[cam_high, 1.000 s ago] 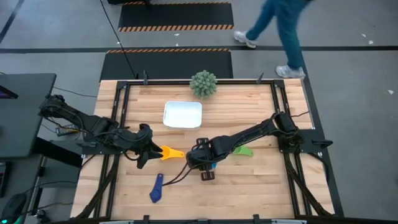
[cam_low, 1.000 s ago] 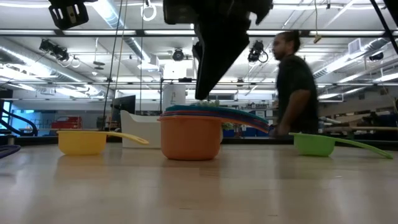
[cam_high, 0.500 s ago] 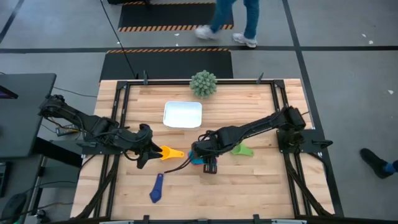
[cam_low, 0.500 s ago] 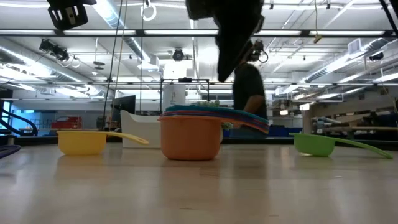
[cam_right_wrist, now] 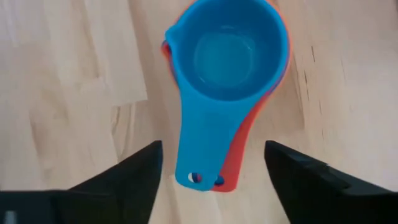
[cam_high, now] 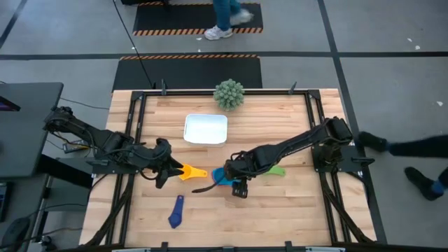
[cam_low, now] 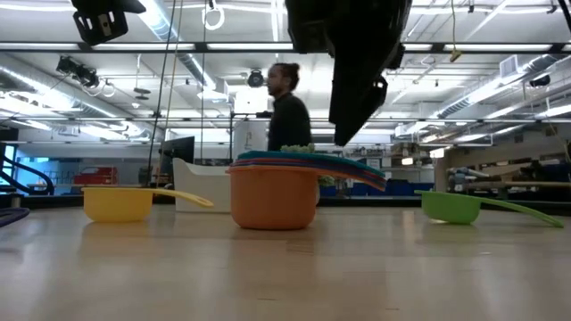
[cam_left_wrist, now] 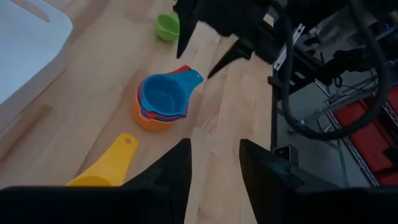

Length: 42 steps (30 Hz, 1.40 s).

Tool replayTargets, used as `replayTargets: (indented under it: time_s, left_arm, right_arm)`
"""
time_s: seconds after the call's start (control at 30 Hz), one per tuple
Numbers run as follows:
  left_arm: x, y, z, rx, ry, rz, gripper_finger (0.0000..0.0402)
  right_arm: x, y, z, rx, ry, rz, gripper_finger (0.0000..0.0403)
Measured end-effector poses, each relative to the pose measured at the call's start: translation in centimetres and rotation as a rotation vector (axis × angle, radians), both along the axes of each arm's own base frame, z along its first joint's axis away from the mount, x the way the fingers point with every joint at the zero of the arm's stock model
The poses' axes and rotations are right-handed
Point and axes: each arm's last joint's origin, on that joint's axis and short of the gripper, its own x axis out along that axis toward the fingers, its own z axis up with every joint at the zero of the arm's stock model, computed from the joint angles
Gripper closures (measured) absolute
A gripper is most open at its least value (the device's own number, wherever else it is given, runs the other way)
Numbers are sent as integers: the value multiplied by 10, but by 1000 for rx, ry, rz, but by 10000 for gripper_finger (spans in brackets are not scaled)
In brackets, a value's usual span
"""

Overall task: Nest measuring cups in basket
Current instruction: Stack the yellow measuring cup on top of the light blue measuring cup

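A nested stack of measuring cups (cam_high: 220, 175) stands mid-table, orange at the bottom and a light blue cup (cam_right_wrist: 227, 56) on top. My right gripper (cam_right_wrist: 214, 180) hovers open above the stack's handles, a finger on either side without touching. The yellow cup (cam_high: 187, 171), green cup (cam_high: 274, 169) and navy cup (cam_high: 175, 211) lie apart on the wood. The white basket (cam_high: 206, 129) stands farther back. My left gripper (cam_left_wrist: 214, 174) waits open by the yellow cup, raised above the table.
A spiky grey-green ball plant (cam_high: 229, 93) stands at the table's far edge behind the basket. Black frame rails (cam_high: 136, 126) run along both sides of the table. A person (cam_low: 287, 116) walks in the room beyond. Bare wood lies toward the near edge.
My right gripper has drawn a little toward the table's right edge, still above the stack, and has rolled about its own line. The stack has stayed where it was and now shows more in the high view.
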Motion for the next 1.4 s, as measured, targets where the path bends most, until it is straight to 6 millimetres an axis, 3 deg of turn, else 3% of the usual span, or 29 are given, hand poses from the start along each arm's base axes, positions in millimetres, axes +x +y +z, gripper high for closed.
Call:
replayTargets:
  time_s: [0.17,0.4,0.83,1.13,1.4]
  left_arm:
    - [1,0,0,1,2,3,260]
    - [1,0,-1,2,4,4,260]
    - [1,1,-1,22,-5,38,260]
    - [1,1,-1,22,-5,38,260]
    - [1,1,0,30,-9,54,260]
  right_arm:
    - [0,0,-17,-16,6,-24,82]
    - [2,1,-27,-24,30,-17,84]
    - [4,-2,-26,-127,-8,3,87]
    - [4,2,-26,-37,9,26,87]
    - [5,-1,-26,-135,-12,21,87]
